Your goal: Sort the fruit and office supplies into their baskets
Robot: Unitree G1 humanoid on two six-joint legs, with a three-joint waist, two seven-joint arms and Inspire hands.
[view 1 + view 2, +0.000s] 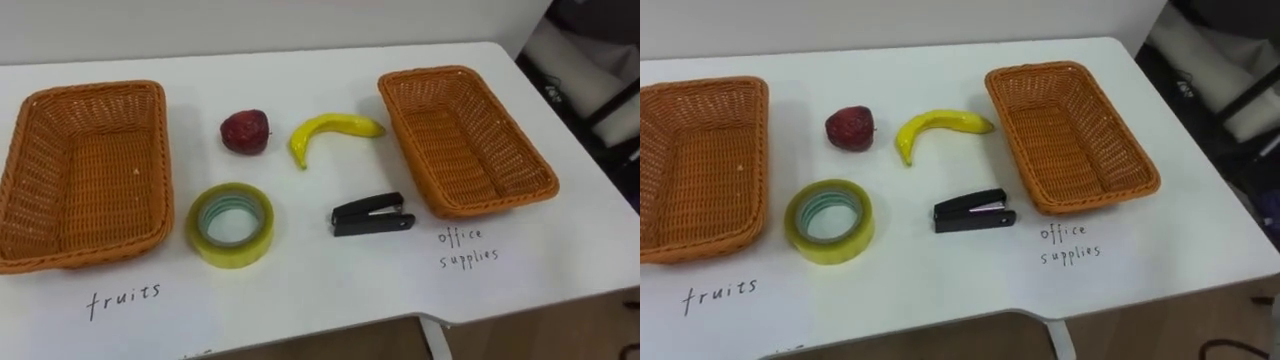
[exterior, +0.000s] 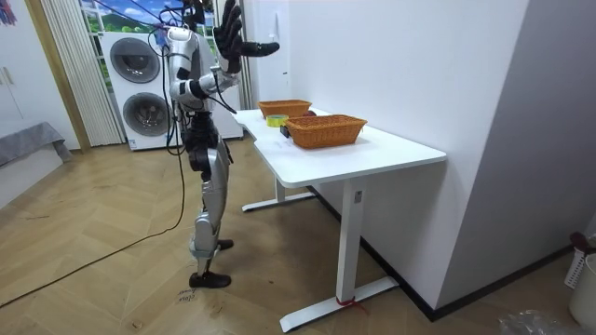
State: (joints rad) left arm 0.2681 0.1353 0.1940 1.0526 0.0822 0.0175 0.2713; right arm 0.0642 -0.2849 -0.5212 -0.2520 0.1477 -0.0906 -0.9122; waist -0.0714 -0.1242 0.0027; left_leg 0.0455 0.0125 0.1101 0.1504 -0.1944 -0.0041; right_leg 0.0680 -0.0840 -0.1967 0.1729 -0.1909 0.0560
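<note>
The tape roll and the black stapler lie nearest, by the front edge of the white bench. The robot stands at the bench with its right hand raised beside the head, fingers released and straight, holding nothing. Of the left hand just past it I cannot tell. Behind the tape roll lie a red fruit and a banana, all between the left basket and the right basket

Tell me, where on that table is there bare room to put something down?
Crowded: the middle, where apple, banana, tape and stapler lie between the left basket and right basket. Free: the far strip of table behind them, and the near strip before tape and stapler.
</note>
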